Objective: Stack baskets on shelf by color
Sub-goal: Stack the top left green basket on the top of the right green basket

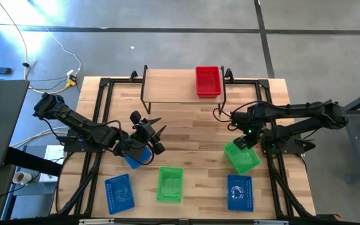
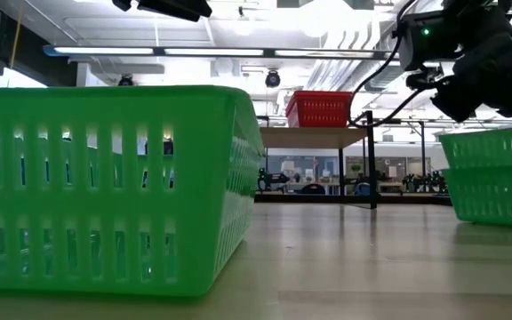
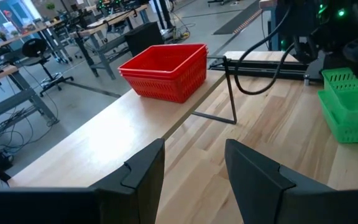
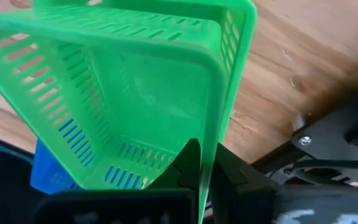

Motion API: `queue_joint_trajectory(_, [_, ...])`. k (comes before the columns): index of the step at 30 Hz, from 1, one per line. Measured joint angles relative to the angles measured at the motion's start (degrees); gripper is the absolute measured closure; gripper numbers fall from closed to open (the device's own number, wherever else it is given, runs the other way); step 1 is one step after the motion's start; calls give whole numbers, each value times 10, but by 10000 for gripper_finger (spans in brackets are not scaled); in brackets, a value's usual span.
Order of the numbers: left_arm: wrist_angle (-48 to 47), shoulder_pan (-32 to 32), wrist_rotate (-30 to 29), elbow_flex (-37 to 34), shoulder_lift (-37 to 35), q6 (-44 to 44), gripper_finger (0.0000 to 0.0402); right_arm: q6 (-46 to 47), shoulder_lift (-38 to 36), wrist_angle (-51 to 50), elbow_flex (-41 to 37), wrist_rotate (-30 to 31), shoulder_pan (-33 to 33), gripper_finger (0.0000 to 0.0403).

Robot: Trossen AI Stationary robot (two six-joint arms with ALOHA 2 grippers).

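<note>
Wood-plank tabletop on a black frame, grey floor around it; rows of workbenches in the room behind. Left gripper hovers over the table's left-middle, fingers spread apart with nothing between them; through the gap between them the left wrist view looks along the shelf. Behind that gripper, under the wrist, part of a blue basket shows on the table. Nearer the front edge, well apart from the fingers, a second blue basket lies at the left, then a single green basket just right of it; this green one fills the low view's foreground. Shelf stands at the table's back, its light plank top bare except at the right end, where the red baskets sit nested in a stack; at least two rims are visible in the left wrist view, count beyond that unclear. Right gripper is over the right-middle of the table, fingers closed on the rim wall of a green basket stack, one finger inside, one outside. Two nested green rims show in the low view. A third blue basket lies at the front right, beyond the held stack.
</note>
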Motion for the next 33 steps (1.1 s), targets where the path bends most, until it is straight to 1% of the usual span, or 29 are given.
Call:
queue_joint_trajectory(5, [0, 0, 0, 0, 0, 0, 243, -14, 0, 5, 0, -1, 0, 403])
queue_joint_trajectory(9, [0, 0, 0, 0, 0, 0, 243, -14, 0, 7, 0, 8, 0, 403])
queue_joint_trajectory(20, [0, 0, 0, 0, 0, 0, 243, -9, 0, 16, 0, 7, 0, 400])
queue_joint_trajectory(24, [0, 0, 0, 0, 0, 0, 243, -8, 0, 16, 0, -7, 0, 380])
queue_joint_trajectory(30, [0, 0, 0, 0, 0, 0, 243, -9, 0, 15, 0, -10, 0, 331])
queue_joint_trajectory(33, [0, 0, 0, 0, 0, 0, 243, -13, 0, 12, 0, -8, -3, 313])
